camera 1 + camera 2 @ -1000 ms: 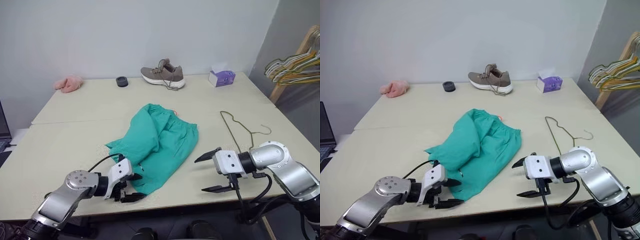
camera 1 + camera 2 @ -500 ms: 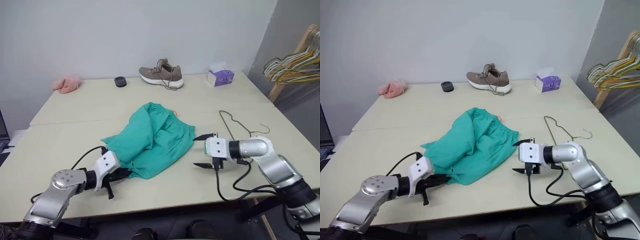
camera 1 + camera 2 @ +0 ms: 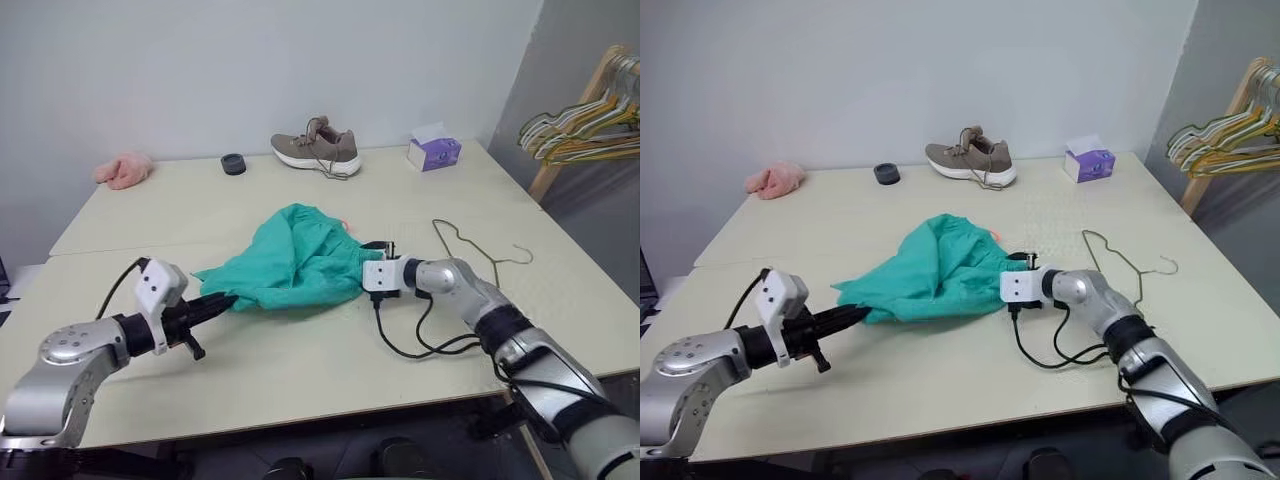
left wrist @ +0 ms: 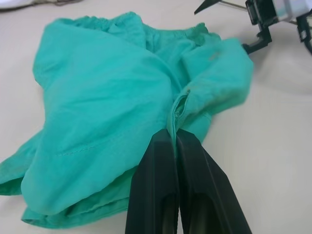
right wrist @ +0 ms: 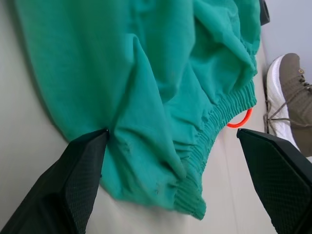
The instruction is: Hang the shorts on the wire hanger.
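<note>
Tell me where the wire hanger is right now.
The wire hanger lies flat on the table toward the robot's right, just beyond the right gripper and right of the shorts, untouched.

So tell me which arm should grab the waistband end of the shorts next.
The right. Its end effector is open around the shorts' elastic waistband, while the left end effector is shut on the opposite end.

even soft light, faint shadows, mostly sharp.
</note>
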Robot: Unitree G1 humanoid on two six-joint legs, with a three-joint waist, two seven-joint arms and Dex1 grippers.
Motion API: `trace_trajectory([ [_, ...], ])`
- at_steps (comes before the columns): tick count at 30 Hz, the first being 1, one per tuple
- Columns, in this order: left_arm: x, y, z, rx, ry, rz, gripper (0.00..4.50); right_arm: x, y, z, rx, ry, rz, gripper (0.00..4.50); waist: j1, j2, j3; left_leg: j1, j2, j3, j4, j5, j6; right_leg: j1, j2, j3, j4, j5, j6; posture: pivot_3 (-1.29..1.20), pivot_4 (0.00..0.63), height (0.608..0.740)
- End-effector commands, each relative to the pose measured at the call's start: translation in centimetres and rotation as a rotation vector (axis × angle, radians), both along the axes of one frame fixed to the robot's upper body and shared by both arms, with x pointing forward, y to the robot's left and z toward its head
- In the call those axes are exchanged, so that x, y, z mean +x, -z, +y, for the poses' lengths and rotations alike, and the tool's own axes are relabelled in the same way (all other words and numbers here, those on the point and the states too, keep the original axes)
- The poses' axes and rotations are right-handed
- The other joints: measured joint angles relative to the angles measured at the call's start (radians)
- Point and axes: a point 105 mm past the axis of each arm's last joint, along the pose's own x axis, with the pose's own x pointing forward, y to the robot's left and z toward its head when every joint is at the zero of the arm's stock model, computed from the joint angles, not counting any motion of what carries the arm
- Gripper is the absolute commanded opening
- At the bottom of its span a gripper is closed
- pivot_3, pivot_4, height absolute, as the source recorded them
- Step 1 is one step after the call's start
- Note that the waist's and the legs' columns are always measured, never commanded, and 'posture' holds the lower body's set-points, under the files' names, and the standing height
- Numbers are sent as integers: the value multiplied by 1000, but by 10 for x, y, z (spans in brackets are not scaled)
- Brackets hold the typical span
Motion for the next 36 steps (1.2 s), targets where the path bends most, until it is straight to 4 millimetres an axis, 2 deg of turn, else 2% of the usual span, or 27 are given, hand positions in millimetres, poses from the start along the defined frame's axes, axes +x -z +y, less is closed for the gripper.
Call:
trace_trajectory([
  [1, 0, -18, 4, 16, -15, -55, 0, 12, -11, 5, 21, 29, -68, 3940, -3, 0, 0, 0, 0, 0, 0, 0, 0, 0, 0, 0, 0, 0, 0, -126, 0, 740],
  [9, -3, -22, 10, 27, -45, -58, 0, 21, -9, 6, -16, 58, -109, 1077, -9, 0, 0, 0, 0, 0, 0, 0, 0, 0, 1, 1, 1, 0, 0, -118, 0, 740],
  [12, -3, -23, 11, 29, -50, -58, 0, 22, -18, 12, 19, 41, -129, 74, -12, 0, 0, 0, 0, 0, 0, 0, 0, 0, 2, 1, 1, 0, 0, -116, 0, 740],
  [15, -4, -23, 11, 30, -51, -53, 0, 20, -27, 14, 29, -15, -152, 26, -13, 0, 0, 0, 1, 0, 0, 0, 0, 0, 2, 2, 1, 0, 0, -120, 0, 740],
  [18, -4, -19, 11, 35, -46, -39, 0, 17, -33, 7, 19, -54, -170, 26, -12, 0, 0, 0, 0, 0, 0, 0, 0, 0, 2, 2, 1, 0, 0, -122, 0, 740],
  [23, -8, -9, 6, 37, -12, 5, 0, 20, -54, -27, 3, -59, -220, 26, -9, 0, 0, 0, 0, 0, 0, 0, 0, 0, 2, 2, 1, 0, 0, -144, 0, 740],
  [26, -9, -5, 4, 49, 2, 16, 0, 12, -62, -41, -7, -110, -194, 26, -14, 0, 0, 0, 0, 0, 0, 0, 0, 0, 1, 2, 1, 0, 0, -152, 0, 740],
  [28, -8, -6, 5, 49, 2, 15, 0, 3, -61, -46, -28, -164, -161, 26, -15, 0, 0, 0, 1, 0, 0, 0, 0, 0, 2, 2, 1, 0, 0, -159, 0, 740],
  [32, -11, -2, 3, 53, 45, 57, 0, -47, -37, -54, -104, -341, 10, 26, -11, -1, -1, 1, 2, -1, 0, 0, 0, 2, 2, 0, 0, 0, 0, -176, 0, 740],
  [36, -20, 6, -1, 68, 103, 114, 0, -88, -22, -47, -93, -391, 163, 26, -13, 0, -1, 0, 1, 0, 1, 0, 0, 2, 1, 1, -1, 0, 0, -183, 0, 740],
])
